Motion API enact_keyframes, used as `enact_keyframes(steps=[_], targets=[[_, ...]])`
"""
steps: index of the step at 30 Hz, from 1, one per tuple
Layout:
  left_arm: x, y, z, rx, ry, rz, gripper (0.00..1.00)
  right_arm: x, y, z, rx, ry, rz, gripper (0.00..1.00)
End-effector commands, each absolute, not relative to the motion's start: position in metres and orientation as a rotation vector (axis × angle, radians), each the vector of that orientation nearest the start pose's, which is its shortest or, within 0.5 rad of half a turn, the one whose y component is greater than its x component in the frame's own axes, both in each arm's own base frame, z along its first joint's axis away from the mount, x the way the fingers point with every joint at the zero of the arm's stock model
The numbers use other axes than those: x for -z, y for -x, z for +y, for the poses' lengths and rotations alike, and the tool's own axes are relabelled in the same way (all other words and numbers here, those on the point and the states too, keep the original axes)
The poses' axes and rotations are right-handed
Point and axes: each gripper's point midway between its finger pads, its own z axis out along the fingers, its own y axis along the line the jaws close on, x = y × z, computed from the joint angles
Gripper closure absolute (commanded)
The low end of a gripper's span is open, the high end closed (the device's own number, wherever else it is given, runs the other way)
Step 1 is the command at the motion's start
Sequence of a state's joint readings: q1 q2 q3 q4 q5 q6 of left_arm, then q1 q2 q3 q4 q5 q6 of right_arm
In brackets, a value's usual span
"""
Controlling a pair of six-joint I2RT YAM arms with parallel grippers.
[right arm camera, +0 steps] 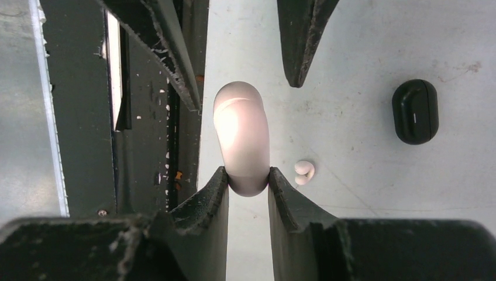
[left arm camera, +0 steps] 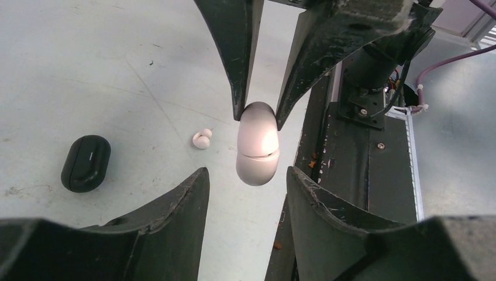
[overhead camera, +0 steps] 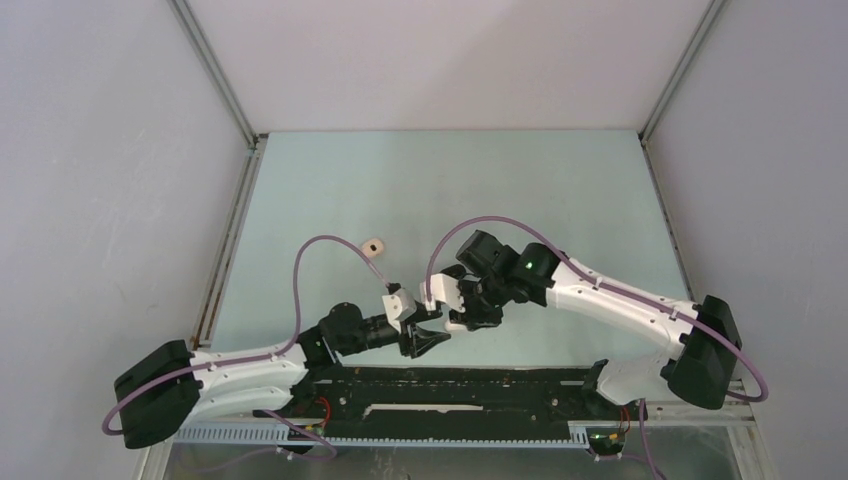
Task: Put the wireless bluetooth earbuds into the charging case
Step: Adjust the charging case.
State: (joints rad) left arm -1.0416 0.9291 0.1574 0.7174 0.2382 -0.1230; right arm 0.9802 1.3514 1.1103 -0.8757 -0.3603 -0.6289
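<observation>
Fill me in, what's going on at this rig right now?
The right pincer is clamped on one end of a pale pink case. The left pincer is open with its fingers either side of the other end, not gripping it. The case's lid looks shut. One pale earbud lies loose on the table beside it, not yet in a case. A closed black case sits further off.

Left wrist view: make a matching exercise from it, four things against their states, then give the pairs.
Things:
1. pink case
2. black case
3. pale earbud
4. left gripper

States:
a. open
b. clamped in the right gripper
c. dark, lying on the table
d. tiny, loose on the table

Pairs: 1-b, 2-c, 3-d, 4-a.
</observation>
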Motion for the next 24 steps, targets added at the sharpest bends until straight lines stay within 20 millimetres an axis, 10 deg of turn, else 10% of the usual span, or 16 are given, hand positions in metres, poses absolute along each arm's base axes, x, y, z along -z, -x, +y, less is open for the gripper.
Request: enact_keyframes(steps=[1, 7, 17, 24], targets=[[-0.156, -0.124, -0.304, 1.087, -0.913, 1.412, 0.43, -0.149, -0.141, 0.275, -0.545, 2.009, 1.751, 0.98], [-0.152, -0.12, -0.309, 1.13, -0.912, 1.407, 0.49, -0.151, -0.139, 0.28, -0.564, 2.011, 1.757, 0.97], [-0.147, -0.113, -0.317, 1.18, -0.96, 1.382, 0.93, -0.154, -0.139, 0.28, -0.563, 1.998, 1.762, 0.95], [-0.149, -0.104, -0.312, 1.217, -0.952, 1.285, 1.0, -0.166, -0.147, 0.277, -0.662, 1.887, 1.806, 0.67]])
